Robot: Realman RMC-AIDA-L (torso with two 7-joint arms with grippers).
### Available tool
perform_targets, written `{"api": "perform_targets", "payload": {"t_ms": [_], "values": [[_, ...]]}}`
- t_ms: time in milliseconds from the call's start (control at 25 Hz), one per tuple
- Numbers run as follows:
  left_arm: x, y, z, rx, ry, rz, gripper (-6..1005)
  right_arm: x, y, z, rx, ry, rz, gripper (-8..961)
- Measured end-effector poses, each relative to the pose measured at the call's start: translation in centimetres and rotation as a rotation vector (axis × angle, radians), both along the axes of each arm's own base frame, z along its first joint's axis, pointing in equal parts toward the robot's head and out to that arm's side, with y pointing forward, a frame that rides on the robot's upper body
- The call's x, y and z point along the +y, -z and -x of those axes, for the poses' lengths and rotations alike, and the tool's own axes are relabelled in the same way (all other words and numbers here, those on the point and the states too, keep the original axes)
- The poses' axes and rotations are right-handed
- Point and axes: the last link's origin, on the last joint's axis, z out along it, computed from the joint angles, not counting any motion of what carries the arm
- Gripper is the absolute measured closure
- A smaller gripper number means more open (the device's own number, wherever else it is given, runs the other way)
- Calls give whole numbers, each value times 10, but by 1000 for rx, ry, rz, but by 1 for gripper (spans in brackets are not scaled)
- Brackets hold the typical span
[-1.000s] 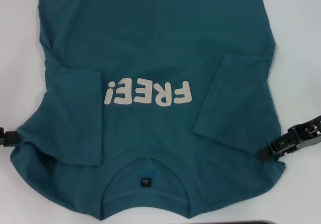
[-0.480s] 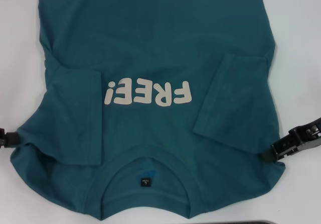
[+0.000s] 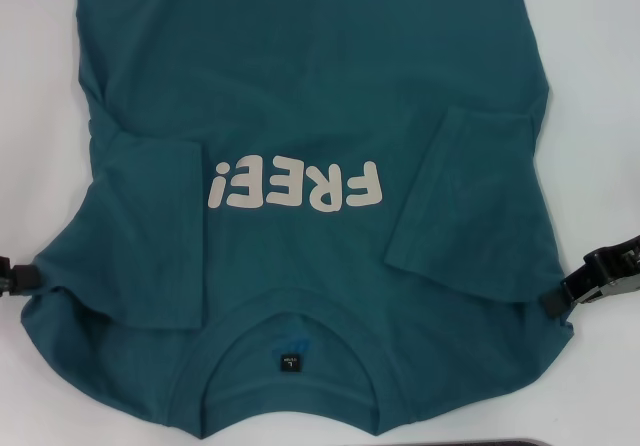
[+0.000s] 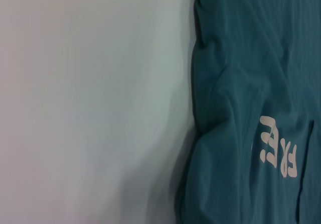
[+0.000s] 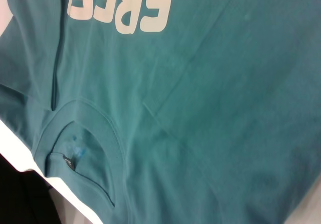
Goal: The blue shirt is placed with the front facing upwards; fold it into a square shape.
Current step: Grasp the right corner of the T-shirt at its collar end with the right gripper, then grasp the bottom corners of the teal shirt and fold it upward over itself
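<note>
The blue shirt [image 3: 300, 86] lies flat on the white table, front up, with its collar and dark neck label [image 3: 288, 363] nearest me. Its pale "FREE" lettering [image 3: 295, 186] reads upside down from here. Both short sleeves are folded inward onto the chest, one on the left [image 3: 150, 236] and one on the right [image 3: 465, 201]. My left gripper [image 3: 20, 278] sits at the shirt's left shoulder edge. At the right shoulder edge is my right gripper [image 3: 560, 301], just touching the cloth. The left wrist view shows the shirt [image 4: 241, 83] beside bare table, and the right wrist view shows the shirt [image 5: 225, 108] with its collar.
White table surface [image 3: 600, 66] shows on both sides of the shirt. A dark strip [image 3: 500, 443] runs along the near edge of the head view.
My right gripper has slid outward to the right, from over the shirt's shoulder edge to its very rim. The left gripper and the shirt have hardly moved.
</note>
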Motion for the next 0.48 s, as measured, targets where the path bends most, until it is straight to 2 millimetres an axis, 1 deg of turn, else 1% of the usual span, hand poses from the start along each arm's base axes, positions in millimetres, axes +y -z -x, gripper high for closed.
{"api": "perform_targets", "payload": {"t_ms": [120, 240, 480], "values": [[0, 0, 0, 0, 2, 2, 949, 0, 0, 0, -3, 4, 0, 756], [-1, 1, -2, -6, 14, 13, 949, 1, -2, 0, -10, 0, 4, 932], [-8, 1, -8, -28, 72, 75, 948, -5, -20, -15, -91, -2, 41, 932]]}}
